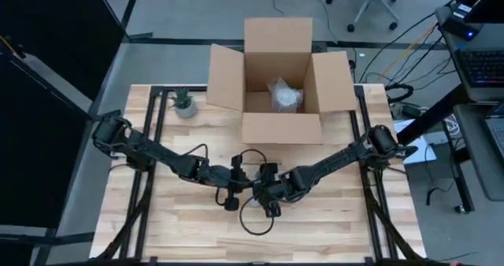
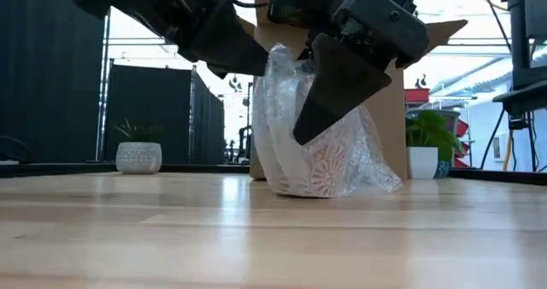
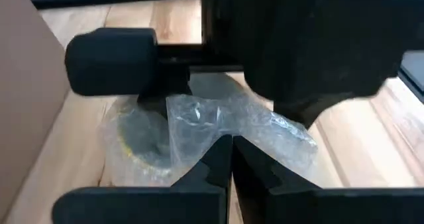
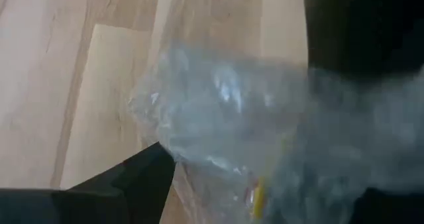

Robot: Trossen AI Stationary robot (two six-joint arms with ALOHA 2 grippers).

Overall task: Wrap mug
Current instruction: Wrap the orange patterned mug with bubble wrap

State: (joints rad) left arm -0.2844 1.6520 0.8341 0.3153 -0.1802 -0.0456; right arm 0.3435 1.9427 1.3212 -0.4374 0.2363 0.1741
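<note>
While our left gripper (image 3: 230, 159) has fingers pressed together on bubble wrap (image 3: 225, 121), we keep sheet taut over mug (image 3: 136, 141). Right gripper (image 2: 329, 101) comes down onto same bundle; whether its fingers are apart or together, we cannot tell. Mug sits mid-table (image 1: 339, 219), swaddled, between both grippers. Open cardboard box (image 1: 276, 69) waits behind, likely for packing, one wrapped bundle (image 1: 284, 95) already inside.
</note>
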